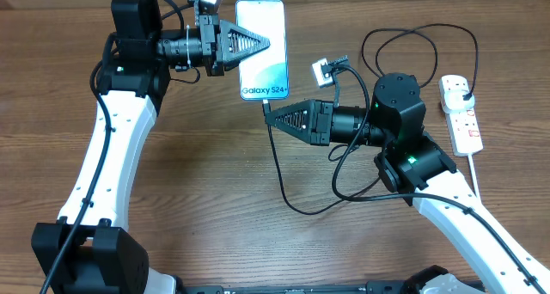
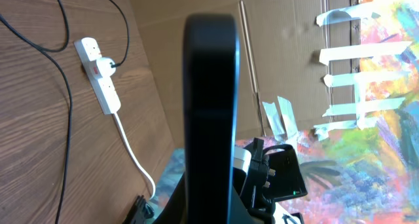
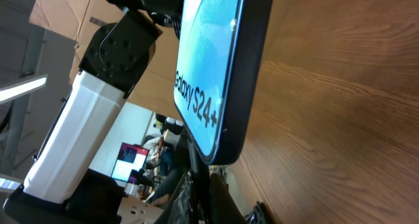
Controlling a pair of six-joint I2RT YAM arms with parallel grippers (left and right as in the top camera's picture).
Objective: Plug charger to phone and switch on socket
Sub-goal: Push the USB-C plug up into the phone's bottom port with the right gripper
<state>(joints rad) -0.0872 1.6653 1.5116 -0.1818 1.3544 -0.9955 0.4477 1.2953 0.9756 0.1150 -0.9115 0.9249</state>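
Clamping the phone point(image 1: 266, 70) by its left long edge with the left gripper point(image 1: 262, 43), jaws clenched on the slim slab, screen facing up, "Galaxy S24+" lettering sitting at the short edge nearest the right arm. Pinching the charger point(image 1: 279, 169) close behind its connector tip with the right gripper point(image 1: 268, 112), fingers closed tight on the thin black cable, tip lying just below that same short edge. Not showing clearly whether touching the port or only beside it. Trailing slack cable in a loose loop across the wooden table point(image 1: 198, 182), then running up to the socket point(image 1: 464, 126) well off to the right, far end already plugged in there. Leaving bare wood open below and left of the phone. Showing glossy teal glass, a rounded dark rim, matte black ribbed fingers, and a smooth white plastic strip with red markings and a thick white cord point(image 2: 134, 152).
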